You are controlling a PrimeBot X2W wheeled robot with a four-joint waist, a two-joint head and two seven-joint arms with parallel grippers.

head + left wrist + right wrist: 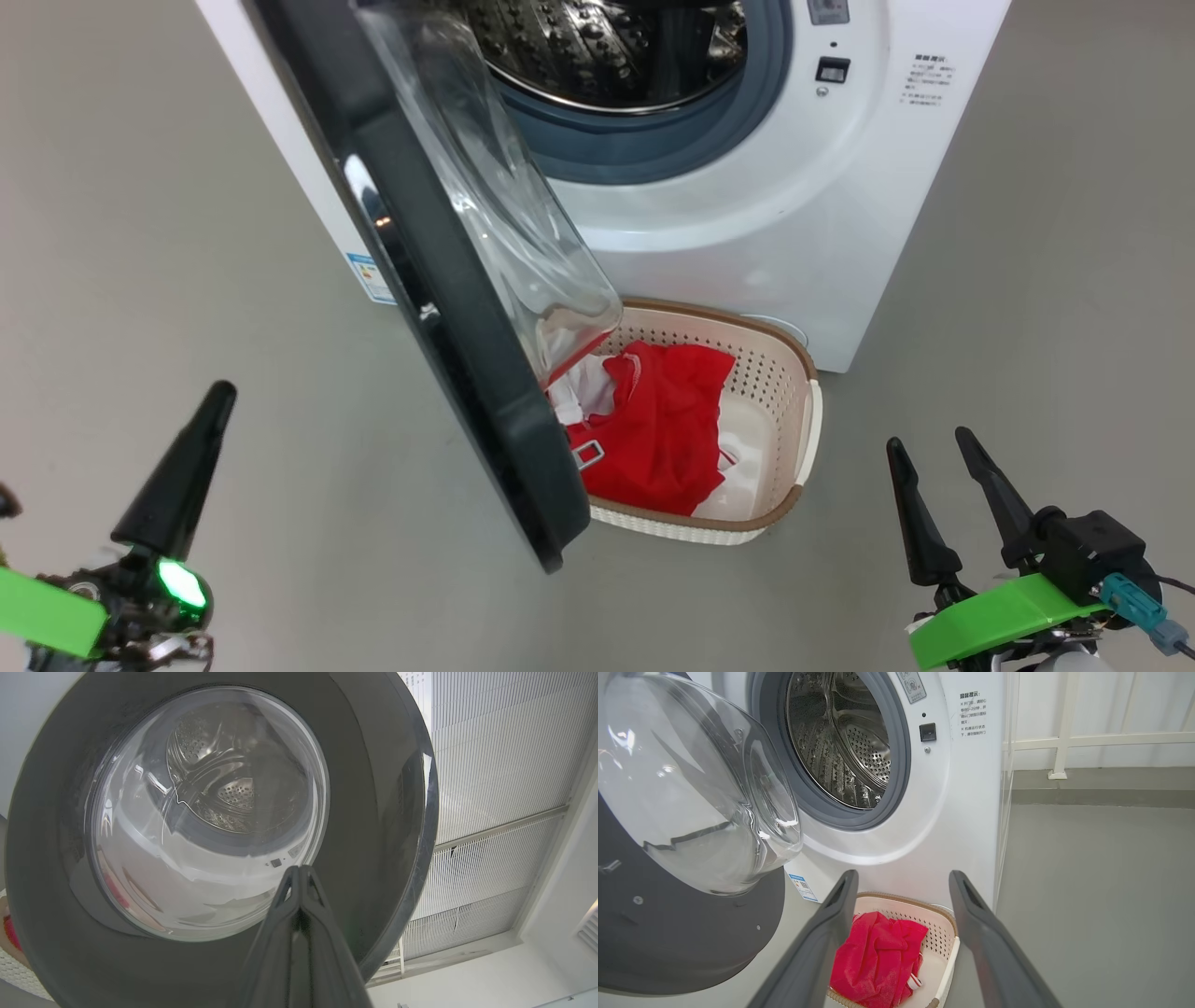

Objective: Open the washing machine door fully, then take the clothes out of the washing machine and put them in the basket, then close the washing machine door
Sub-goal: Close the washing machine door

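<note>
The washing machine door (448,317), glossy black rim around a bulging clear glass bowl, is standing open beside the cream perforated basket (810,420). Crumpled red and white clothes (667,434) are lying inside it, before the white washing machine (747,224) with its dimpled steel drum (850,751). The left gripper (220,392) is pressing its tapered dark jaws together, empty; the right gripper (928,439) is holding its jaws apart.
</note>
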